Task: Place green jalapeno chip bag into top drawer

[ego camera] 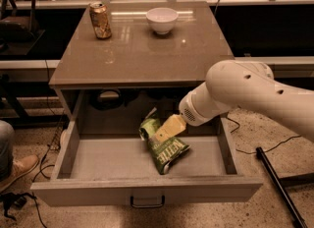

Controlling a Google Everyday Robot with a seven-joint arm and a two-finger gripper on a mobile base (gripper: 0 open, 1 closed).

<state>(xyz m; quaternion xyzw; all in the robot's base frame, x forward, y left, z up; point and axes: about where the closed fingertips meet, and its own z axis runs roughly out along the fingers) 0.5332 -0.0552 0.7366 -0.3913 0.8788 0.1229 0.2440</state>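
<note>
In the top drawer (206,190), hand (170,127) touches green jalapeno chip bag (168,152)

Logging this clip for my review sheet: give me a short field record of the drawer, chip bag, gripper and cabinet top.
top drawer: pulled open
green jalapeno chip bag: inside the drawer, right of centre, tilted
gripper: at the bag's upper end, above the drawer floor
cabinet top: can at back left, white bowl at back centre
task status: bag within the drawer, gripper at it, not yet withdrawn
</note>
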